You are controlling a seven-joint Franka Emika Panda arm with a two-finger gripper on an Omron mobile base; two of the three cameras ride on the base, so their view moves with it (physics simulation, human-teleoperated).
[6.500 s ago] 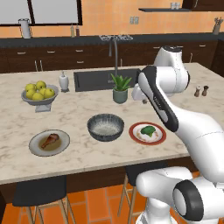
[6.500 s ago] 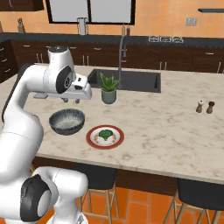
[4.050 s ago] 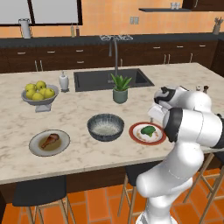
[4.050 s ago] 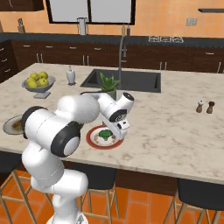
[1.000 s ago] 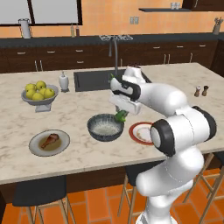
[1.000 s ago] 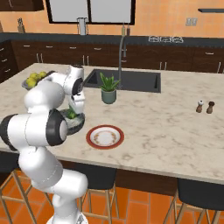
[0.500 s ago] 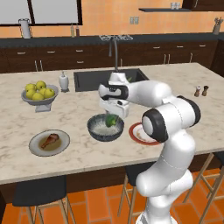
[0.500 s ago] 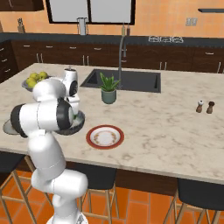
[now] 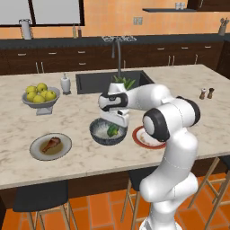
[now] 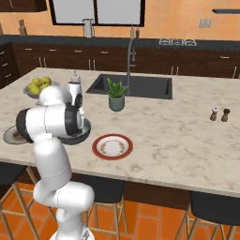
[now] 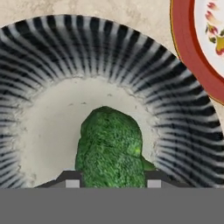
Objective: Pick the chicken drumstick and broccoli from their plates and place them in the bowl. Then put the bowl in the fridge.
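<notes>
Over the bowl [image 9: 107, 133], near the counter's front edge, my gripper [image 11: 112, 177] hangs low with the broccoli [image 11: 111, 151] pinched between narrowly parted tips, held deep so it lands softly. The chicken drumstick [image 9: 50, 144] waits on its grey plate [image 9: 37, 152] toward the left end.

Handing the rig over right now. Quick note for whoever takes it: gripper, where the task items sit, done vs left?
Gripper: over the bowl, fingertips either side of the broccoli; whether it grips or has let go, cannot tell.
Broccoli: inside the bowl, off the red-rimmed plate, which is bare.
Chicken drumstick: on the grey plate, left of the bowl, untouched.
Left: confirm release, move drumstick into bowl, then bowl into fridge.
</notes>
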